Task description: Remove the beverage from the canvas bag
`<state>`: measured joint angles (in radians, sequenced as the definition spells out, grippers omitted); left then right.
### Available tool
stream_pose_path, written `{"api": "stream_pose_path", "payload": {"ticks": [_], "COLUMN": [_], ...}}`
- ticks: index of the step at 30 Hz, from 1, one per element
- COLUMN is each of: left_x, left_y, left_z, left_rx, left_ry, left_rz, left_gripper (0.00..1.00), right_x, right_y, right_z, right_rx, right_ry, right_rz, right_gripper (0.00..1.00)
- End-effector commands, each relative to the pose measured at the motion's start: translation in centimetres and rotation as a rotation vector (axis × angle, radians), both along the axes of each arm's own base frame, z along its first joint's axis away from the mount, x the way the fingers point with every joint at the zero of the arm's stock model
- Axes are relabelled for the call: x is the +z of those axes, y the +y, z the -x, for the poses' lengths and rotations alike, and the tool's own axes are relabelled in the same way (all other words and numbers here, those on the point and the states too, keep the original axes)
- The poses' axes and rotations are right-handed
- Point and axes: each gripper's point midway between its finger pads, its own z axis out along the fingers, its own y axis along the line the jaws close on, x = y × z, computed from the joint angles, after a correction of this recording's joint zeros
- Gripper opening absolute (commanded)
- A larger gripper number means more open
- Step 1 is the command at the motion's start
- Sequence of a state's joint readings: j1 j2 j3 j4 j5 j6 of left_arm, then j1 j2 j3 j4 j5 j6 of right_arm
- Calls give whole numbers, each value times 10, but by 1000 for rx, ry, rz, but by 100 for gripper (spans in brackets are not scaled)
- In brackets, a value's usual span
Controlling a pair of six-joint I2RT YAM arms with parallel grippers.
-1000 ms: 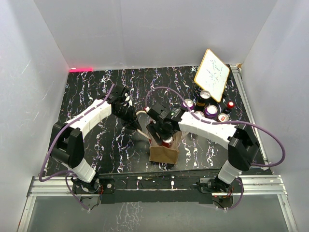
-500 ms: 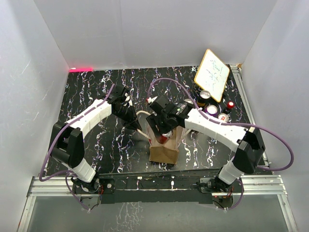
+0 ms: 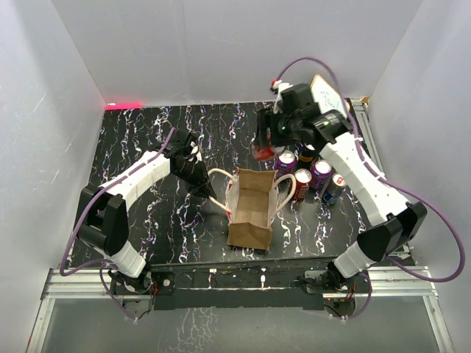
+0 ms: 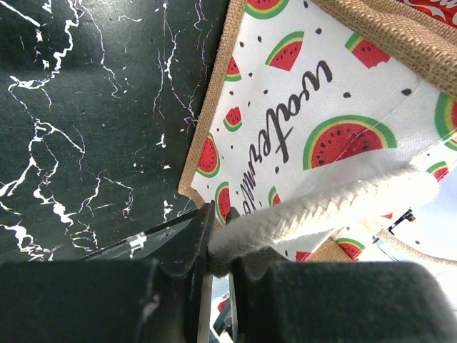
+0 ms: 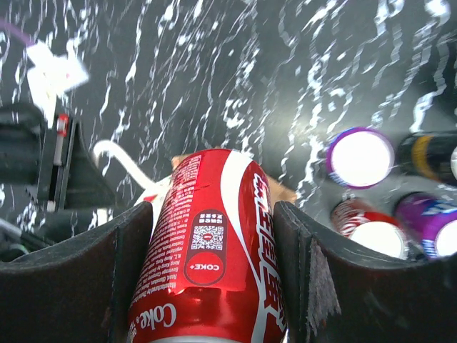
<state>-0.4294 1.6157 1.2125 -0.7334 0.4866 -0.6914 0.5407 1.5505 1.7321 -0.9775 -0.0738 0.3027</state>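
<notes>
Canvas bag [image 3: 249,234], one; red can [image 5: 214,243], one, between right fingers [image 5: 314,286]

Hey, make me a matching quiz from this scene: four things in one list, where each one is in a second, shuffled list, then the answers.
Things
1. red cola can
2. cream handle
3. canvas bag
4. cluster of other cans

Places
A. pinched in the left tool
B. standing open on the table, between the two arms
C. gripped by the right tool
D. standing on the table just right of the bag

Pairs: 1-C, 2-A, 3-B, 4-D
</notes>
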Motion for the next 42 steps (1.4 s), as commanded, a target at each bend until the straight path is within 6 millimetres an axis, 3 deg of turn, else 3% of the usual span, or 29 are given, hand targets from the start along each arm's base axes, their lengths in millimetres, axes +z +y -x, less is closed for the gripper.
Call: {"api": "stream_pose_path", "payload": {"ticks": [1,6,8,11,14,18,22,27,34,42], "left_x": [6,5,5,3,2,1,-3,-2,1,2], "left_y": [1,2,2,2,1,1,-1,-3,-2,-2], "left_z": [9,10,10,9,8,7,8,6,6,6], "left_rx": [-15,-20,-22,-26,-29,-31,-25,-27,-26,-25], "left_ry": [-4,-4,-3,-1,3,5,21,21,18,18], "left_rz": [12,8,8,8,9,7,15,18,13,11], "left_gripper": [0,0,0,0,0,0,0,0,0,0], "right_x": [85,72,56,22,-19,-46,-74,-103,-148,-178], "right_y": [-37,-102,-127,-146,-145,-134,-145,-169,-178,-184], "right_z": [-13,-20,-14,5,33,71,91,91,75,63], "right_rx": [-76,-301,-391,-452,-458,-472,-606,-797,-903,-971], "right_ry": [-238,-268,-236,-129,5,118,162,165,239,305], "right_rz": [-68,90,141,179,161,47,8,51,125,102], "right_gripper": [8,8,8,8,8,8,8,8,8,8]}}
